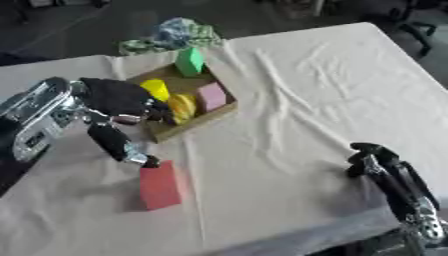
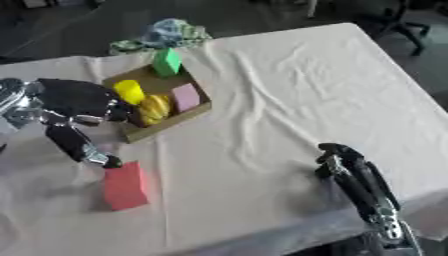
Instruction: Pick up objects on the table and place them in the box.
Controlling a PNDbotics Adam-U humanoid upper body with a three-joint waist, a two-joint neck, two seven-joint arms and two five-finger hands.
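While my left hand (image 1: pixel 118 107) hangs open, one finger touching the red block (image 1: pixel 161 184) beside the box (image 1: pixel 194 123), my right hand (image 1: pixel 376 161) rests curled and empty on the bench (image 1: pixel 332 85).

Cardboard box (image 1: pixel 166 131): one. Green block (image 1: pixel 189 61): one. Yellow cylinder (image 1: pixel 157 89): one. Pink block (image 1: pixel 211 96): one. Round striped yellow-orange object: one. Red block (image 1: pixel 160 185): one. Crumpled patterned cloth (image 1: pixel 172 36): one. Robot hands: two.
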